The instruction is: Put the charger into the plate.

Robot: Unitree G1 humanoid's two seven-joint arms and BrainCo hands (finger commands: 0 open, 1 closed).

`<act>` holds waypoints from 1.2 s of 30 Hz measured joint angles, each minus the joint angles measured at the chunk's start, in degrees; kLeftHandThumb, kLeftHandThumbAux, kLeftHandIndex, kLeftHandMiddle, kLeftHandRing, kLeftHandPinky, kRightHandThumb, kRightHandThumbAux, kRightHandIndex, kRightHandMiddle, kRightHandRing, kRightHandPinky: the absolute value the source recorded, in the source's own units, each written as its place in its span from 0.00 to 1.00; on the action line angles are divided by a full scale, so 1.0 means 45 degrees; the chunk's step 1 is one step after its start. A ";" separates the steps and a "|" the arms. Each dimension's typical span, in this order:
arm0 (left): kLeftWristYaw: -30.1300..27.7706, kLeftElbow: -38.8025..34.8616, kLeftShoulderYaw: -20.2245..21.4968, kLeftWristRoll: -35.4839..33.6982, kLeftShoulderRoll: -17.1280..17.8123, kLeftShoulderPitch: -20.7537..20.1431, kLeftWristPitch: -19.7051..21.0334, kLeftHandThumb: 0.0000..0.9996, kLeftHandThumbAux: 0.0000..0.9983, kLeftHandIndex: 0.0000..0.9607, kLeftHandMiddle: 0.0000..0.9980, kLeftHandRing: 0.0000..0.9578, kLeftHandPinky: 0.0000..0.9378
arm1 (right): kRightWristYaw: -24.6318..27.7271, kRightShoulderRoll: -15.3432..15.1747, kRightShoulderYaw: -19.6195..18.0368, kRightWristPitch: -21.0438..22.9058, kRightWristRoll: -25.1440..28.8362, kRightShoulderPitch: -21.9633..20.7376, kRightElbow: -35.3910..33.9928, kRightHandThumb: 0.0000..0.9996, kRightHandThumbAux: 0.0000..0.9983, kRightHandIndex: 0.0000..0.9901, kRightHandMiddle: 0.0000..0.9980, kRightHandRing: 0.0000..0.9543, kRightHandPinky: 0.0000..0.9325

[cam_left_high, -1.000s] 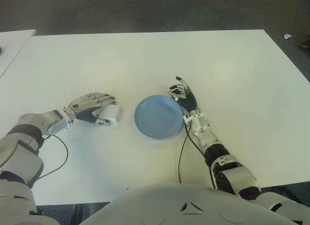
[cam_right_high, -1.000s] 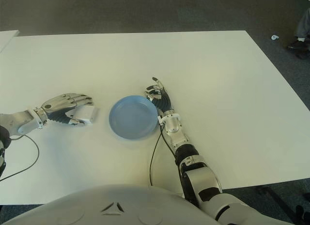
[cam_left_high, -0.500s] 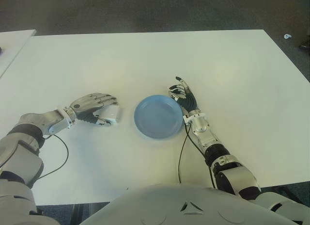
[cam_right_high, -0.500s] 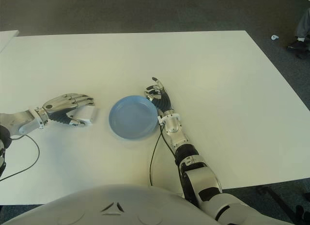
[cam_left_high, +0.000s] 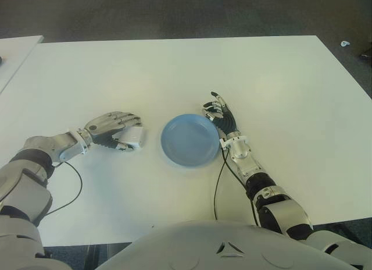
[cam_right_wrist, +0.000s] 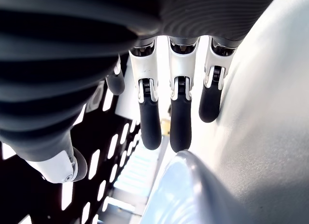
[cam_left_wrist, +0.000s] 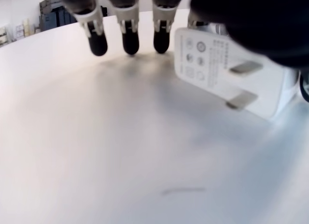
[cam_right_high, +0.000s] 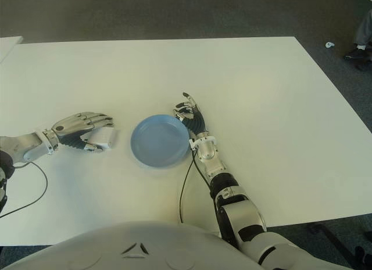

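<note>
The white charger (cam_left_high: 134, 136) sits low on the white table (cam_left_high: 174, 72), a little left of the blue plate (cam_left_high: 189, 140). My left hand (cam_left_high: 116, 128) arches over it, fingers curled across its top and the thumb at its near side. In the left wrist view the charger (cam_left_wrist: 227, 74) shows its two metal prongs, its lower edge at the table, with three fingertips (cam_left_wrist: 129, 43) beside it. The plate holds nothing. My right hand (cam_left_high: 221, 115) shows at the plate's right rim with relaxed fingers and nothing in them.
A black cable (cam_left_high: 217, 185) runs from my right forearm toward the table's near edge, and another loops from my left forearm (cam_left_high: 72, 191). A second white table's corner (cam_left_high: 14, 52) shows at the far left. Dark floor lies beyond the table.
</note>
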 measured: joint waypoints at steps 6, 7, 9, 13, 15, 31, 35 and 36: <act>0.0487 0.0354 -0.0313 0.0108 -0.0240 -0.0002 0.0437 0.22 0.24 0.00 0.00 0.00 0.00 | -0.0011 0.0026 -0.0005 0.0004 0.0007 0.0004 -0.0014 0.00 0.59 0.08 0.38 0.42 0.30; 0.0591 0.0406 -0.0368 0.0118 -0.0268 -0.0006 0.0517 0.22 0.24 0.00 0.00 0.00 0.00 | -0.0010 0.0031 -0.0006 0.0009 0.0009 0.0005 -0.0022 0.00 0.59 0.08 0.38 0.42 0.30; 0.0768 0.0531 -0.0456 0.0138 -0.0319 -0.0013 0.0702 0.21 0.25 0.00 0.00 0.00 0.00 | -0.0005 0.0039 -0.0010 0.0033 0.0013 0.0007 -0.0047 0.00 0.59 0.08 0.38 0.42 0.29; 0.0912 0.0761 -0.0617 0.0136 -0.0427 -0.0056 0.0977 0.21 0.27 0.00 0.00 0.00 0.00 | -0.0006 0.0050 -0.0008 0.0095 0.0012 0.0018 -0.0115 0.00 0.60 0.08 0.38 0.42 0.29; 0.0956 0.0824 -0.0692 0.0130 -0.0470 -0.0105 0.1044 0.21 0.27 0.00 0.00 0.00 0.00 | -0.0006 0.0051 -0.0006 0.0138 0.0009 0.0031 -0.0146 0.00 0.60 0.08 0.38 0.42 0.29; 0.0970 0.1131 -0.0851 -0.0077 -0.0638 -0.0226 0.1144 0.18 0.28 0.00 0.00 0.00 0.00 | -0.0001 0.0080 -0.0002 0.0279 0.0014 0.0093 -0.0281 0.00 0.60 0.08 0.38 0.42 0.30; 0.1058 0.1193 -0.0803 -0.0221 -0.0695 -0.0147 0.1201 0.20 0.27 0.00 0.00 0.00 0.01 | -0.0009 0.0075 0.0003 0.0292 0.0005 0.0112 -0.0316 0.00 0.60 0.08 0.39 0.42 0.29; 0.1107 0.1209 -0.0793 -0.0259 -0.0709 -0.0117 0.1221 0.20 0.27 0.00 0.00 0.00 0.01 | -0.0013 0.0073 0.0004 0.0291 0.0003 0.0114 -0.0319 0.00 0.60 0.08 0.39 0.42 0.29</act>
